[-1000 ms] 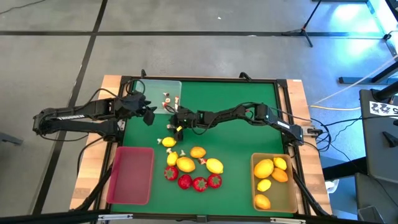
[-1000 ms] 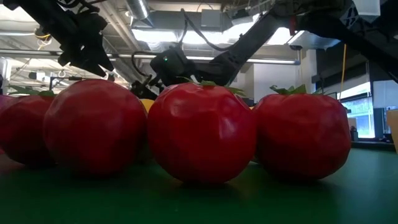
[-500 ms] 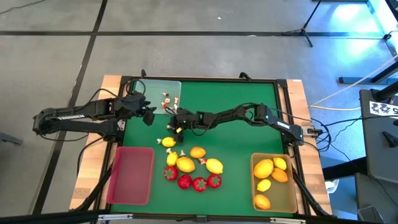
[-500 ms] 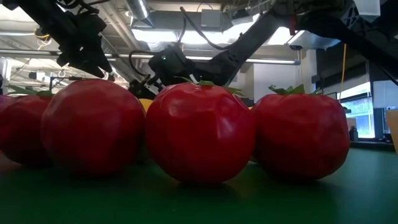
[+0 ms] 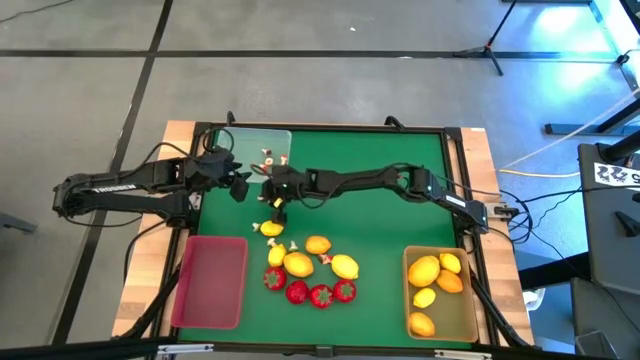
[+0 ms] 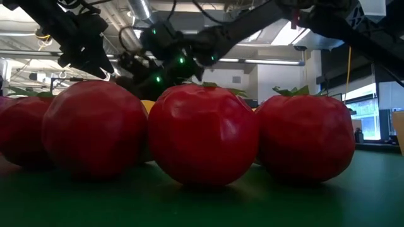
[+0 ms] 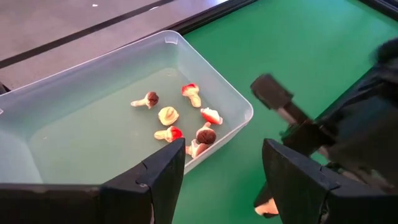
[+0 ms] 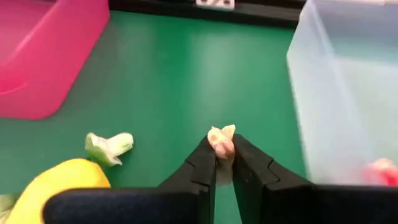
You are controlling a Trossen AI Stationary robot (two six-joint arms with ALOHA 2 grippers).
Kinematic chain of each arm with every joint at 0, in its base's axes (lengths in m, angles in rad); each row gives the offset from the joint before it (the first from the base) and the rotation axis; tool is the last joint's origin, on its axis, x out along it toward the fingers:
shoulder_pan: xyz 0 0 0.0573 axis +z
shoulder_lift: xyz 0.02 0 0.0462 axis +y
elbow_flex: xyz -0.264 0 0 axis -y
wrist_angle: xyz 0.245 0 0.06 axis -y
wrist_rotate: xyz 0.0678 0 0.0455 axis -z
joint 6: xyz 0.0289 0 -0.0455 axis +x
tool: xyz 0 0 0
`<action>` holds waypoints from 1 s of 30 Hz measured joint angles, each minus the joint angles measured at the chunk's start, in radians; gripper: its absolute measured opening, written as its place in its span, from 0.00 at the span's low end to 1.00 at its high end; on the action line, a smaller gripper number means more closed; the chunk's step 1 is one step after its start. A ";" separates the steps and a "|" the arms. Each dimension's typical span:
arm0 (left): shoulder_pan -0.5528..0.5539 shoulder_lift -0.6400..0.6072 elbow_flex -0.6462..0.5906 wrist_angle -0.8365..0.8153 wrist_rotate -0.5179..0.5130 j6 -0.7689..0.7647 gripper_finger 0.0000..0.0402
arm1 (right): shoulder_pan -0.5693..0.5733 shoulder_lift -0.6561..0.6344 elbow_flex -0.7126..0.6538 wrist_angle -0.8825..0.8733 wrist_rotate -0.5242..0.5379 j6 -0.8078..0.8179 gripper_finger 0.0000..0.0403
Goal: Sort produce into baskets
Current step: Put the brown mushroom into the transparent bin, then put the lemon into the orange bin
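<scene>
Small pale mushroom piece (image 8: 221, 142) now pinched in right end effector (image 8: 222, 163), closed since a second ago and lifted off the green desk (image 5: 380, 170) beside the clear tray (image 5: 252, 150): drop-off probably next; left end effector (image 7: 224, 165) part-open, empty, over tray.

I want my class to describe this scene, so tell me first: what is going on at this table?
Two robot arms are sorting toy produce into trays. The right end effector is shut on a small pale mushroom piece, lifted over the green mat beside the clear tray, which already holds several such pieces. The left end effector hangs open at that tray. Lemons lie in the tan tray; the red tray holds nothing.
</scene>
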 joint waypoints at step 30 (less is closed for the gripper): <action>0.000 0.000 0.000 0.000 -0.003 -0.024 0.52 | -0.149 -0.022 0.150 -0.311 0.038 -0.068 0.72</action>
